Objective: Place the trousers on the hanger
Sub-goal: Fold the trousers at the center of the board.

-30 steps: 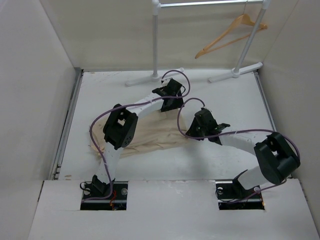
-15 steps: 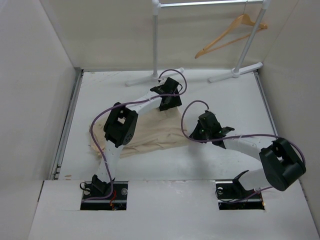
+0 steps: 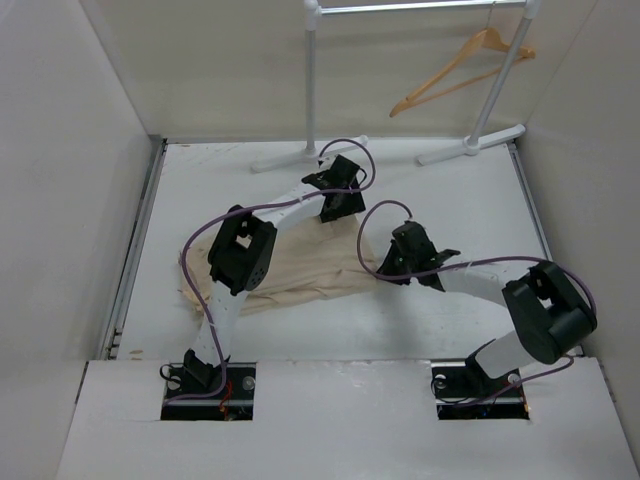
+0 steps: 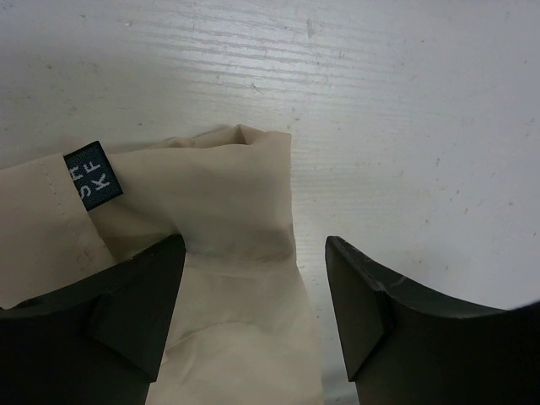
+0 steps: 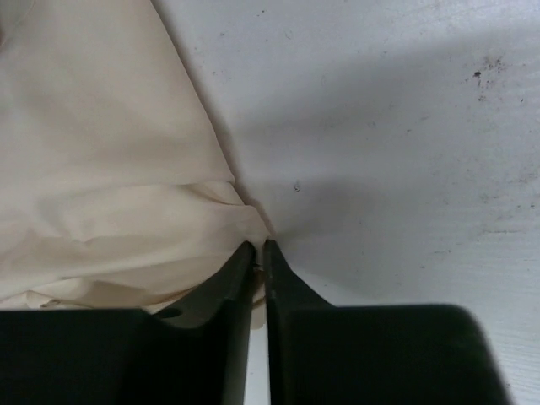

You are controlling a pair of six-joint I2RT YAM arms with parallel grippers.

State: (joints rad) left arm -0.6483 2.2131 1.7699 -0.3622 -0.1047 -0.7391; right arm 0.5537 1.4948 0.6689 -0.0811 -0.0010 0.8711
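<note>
The beige trousers (image 3: pixel 300 272) lie crumpled flat on the white table, between the two arms. My left gripper (image 3: pixel 335 213) is open over their far corner. In the left wrist view that corner (image 4: pixel 228 194), with a small dark label (image 4: pixel 93 175), lies between the spread fingers (image 4: pixel 143 304) of the left gripper (image 4: pixel 253 287). My right gripper (image 3: pixel 383 270) is at the cloth's right edge. In the right wrist view the right gripper (image 5: pixel 260 249) is shut, pinching a fold of the trousers (image 5: pixel 101 152). The wooden hanger (image 3: pixel 460 68) hangs tilted on the rack at the far right, well away from both grippers.
A white rack stands at the back, with upright poles (image 3: pixel 312 90) (image 3: pixel 500 85) and feet (image 3: pixel 300 158) (image 3: pixel 470 145) on the table. Tall white walls enclose the table on the left, right and back. Purple cables loop over both arms.
The right arm swung a little right and then back left, and its jaws closed on the cloth's edge. The left gripper edged slightly toward the far side and stayed open.
</note>
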